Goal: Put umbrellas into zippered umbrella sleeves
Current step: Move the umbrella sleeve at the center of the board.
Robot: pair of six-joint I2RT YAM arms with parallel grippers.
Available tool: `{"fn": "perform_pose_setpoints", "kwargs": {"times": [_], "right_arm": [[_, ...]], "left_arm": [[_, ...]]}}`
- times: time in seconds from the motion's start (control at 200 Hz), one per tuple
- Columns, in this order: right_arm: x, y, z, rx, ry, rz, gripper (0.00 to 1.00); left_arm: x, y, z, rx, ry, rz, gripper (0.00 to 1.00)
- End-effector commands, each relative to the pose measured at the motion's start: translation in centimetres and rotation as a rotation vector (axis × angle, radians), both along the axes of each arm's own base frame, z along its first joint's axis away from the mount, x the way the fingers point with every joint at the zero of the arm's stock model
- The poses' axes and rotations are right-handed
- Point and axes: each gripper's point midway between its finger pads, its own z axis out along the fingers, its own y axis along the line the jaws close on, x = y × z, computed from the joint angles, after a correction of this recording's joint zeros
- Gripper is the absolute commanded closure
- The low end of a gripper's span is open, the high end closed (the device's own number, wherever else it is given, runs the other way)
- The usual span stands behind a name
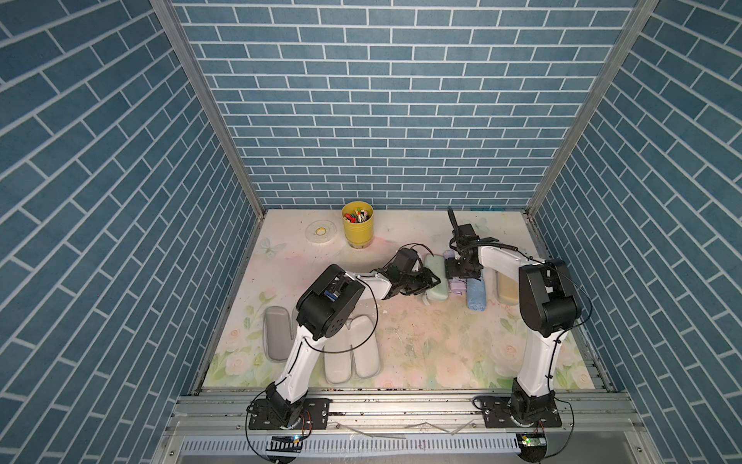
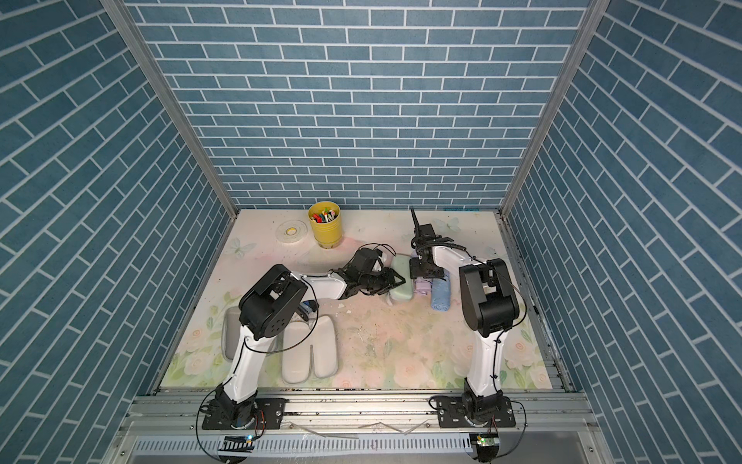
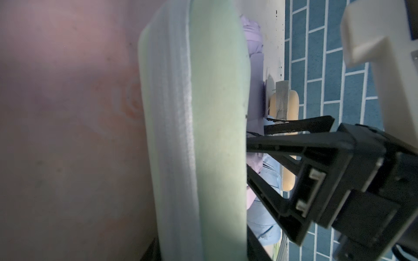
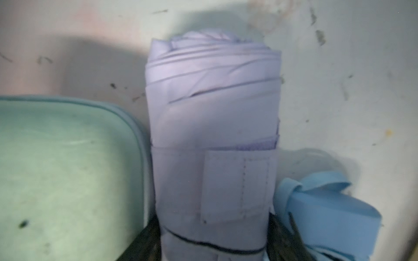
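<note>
the lilac umbrella (image 4: 212, 135) lies on the counter (image 1: 401, 341) between the mint sleeve (image 4: 67, 169) and the light blue umbrella (image 4: 328, 214). the right tool (image 4: 212, 239) straddles it; gripping or not, cannot tell. the left tool (image 1: 433, 280) sits at the mint sleeve, opening unclear.

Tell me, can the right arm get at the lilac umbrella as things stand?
Probably yes. The right gripper sits over the lilac umbrella, a finger on each side, with nothing on top; the mint sleeve and light blue umbrella crowd its flanks.
</note>
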Motion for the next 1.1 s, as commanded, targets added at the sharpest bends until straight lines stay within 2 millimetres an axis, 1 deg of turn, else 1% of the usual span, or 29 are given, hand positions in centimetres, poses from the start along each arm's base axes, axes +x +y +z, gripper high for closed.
{"fn": "perform_pose_setpoints", "kwargs": {"times": [0.0,0.05,0.125,0.15,0.195,0.24,0.28,0.315,0.37,0.42,0.46,0.51,0.555,0.6,0.635,0.655,0.68,0.735,0.755,0.795,0.815,0.845,0.93,0.98,1.025,1.095], "right_arm": [[-0.4,-0.4,2.7,-0.012,-0.016,0.005,0.17],[-0.5,-0.6,4.1,-0.013,-0.032,-0.003,0.15],[-1.1,-0.7,6.2,0.004,-0.048,-0.038,0.14],[-1.5,-0.7,6.8,0.014,-0.051,-0.054,0.14],[-2.3,-0.3,7.7,0.036,-0.057,-0.081,0.15],[-3.4,0.7,8.3,0.064,-0.063,-0.093,0.17],[-4.6,1.9,8.8,0.090,-0.069,-0.094,0.19],[-5.7,3.1,9.1,0.111,-0.074,-0.086,0.21],[-7.6,5.8,9.6,0.176,-0.080,-0.056,0.25],[-9.7,9.4,10.0,0.280,-0.064,-0.001,0.29],[-11.6,12.2,10.0,0.359,-0.036,0.039,0.31],[-14.1,15.9,9.8,0.445,0.024,0.101,0.32],[-16.4,18.8,9.1,0.479,0.081,0.164,0.33],[-18.4,21.2,8.6,0.498,0.128,0.227,0.33],[-19.6,22.8,8.2,0.504,0.152,0.268,0.33],[-20.2,23.5,7.9,0.508,0.166,0.290,0.33],[-20.9,24.4,7.4,0.512,0.185,0.314,0.34],[-22.0,25.9,6.4,0.518,0.228,0.353,0.36],[-22.3,26.3,6.1,0.519,0.243,0.364,0.37],[-22.7,27.0,5.6,0.517,0.263,0.386,0.39],[-22.9,27.3,5.2,0.513,0.273,0.396,0.40],[-23.1,27.7,4.9,0.511,0.283,0.412,0.42],[-23.2,28.2,3.4,0.492,0.318,0.431,0.48],[-23.1,28.4,2.6,0.476,0.329,0.438,0.54],[-23.1,28.5,2.1,0.467,0.336,0.444,0.61],[-22.6,28.0,1.3,0.451,0.340,0.432,0.80]], "left_arm": [[-0.8,1.3,-2.5,0.077,0.044,0.016,0.36],[-0.8,1.9,-1.2,0.094,0.011,0.002,0.29],[-0.8,4.0,0.5,0.154,-0.041,-0.005,0.17],[-0.8,4.8,1.1,0.177,-0.058,-0.008,0.15],[-0.9,6.2,2.1,0.207,-0.080,-0.011,0.10],[-1.0,7.5,3.1,0.223,-0.093,-0.011,0.05],[-0.9,8.7,3.8,0.236,-0.102,-0.007,0.01],[-1.1,9.5,4.6,0.246,-0.113,-0.012,0.01],[-1.3,11.1,5.6,0.266,-0.121,-0.013,0.01],[-1.5,13.0,6.7,0.294,-0.132,-0.003,0.01],[-1.6,15.2,7.5,0.340,-0.148,0.024,0.01],[-1.5,18.7,8.6,0.412,-0.169,0.082,0.01],[-1.6,22.1,9.5,0.484,-0.178,0.148,0.01],[-1.5,26.2,10.3,0.571,-0.173,0.256,0.01],[-1.7,29.5,10.8,0.637,-0.149,0.352,0.01],[-1.9,31.0,11.0,0.660,-0.133,0.388,0.01],[-2.1,32.6,11.4,0.668,-0.125,0.416,0.01],[-2.5,35.2,11.8,0.653,-0.093,0.466,0.01],[-2.7,36.0,11.8,0.641,-0.078,0.480,0.01],[-2.7,36.7,12.0,0.586,-0.073,0.474,0.01],[-2.9,36.5,12.1,0.534,-0.071,0.458,0.01],[-2.8,37.1,12.2,0.487,-0.073,0.481,0.00],[-2.9,37.5,13.2,0.347,-0.125,0.515,0.03],[-3.2,38.4,13.7,0.369,-0.163,0.554,0.04],[-3.5,39.3,14.1,0.414,-0.179,0.588,0.07],[-3.9,41.1,14.7,0.501,-0.206,0.645,0.10]]}}
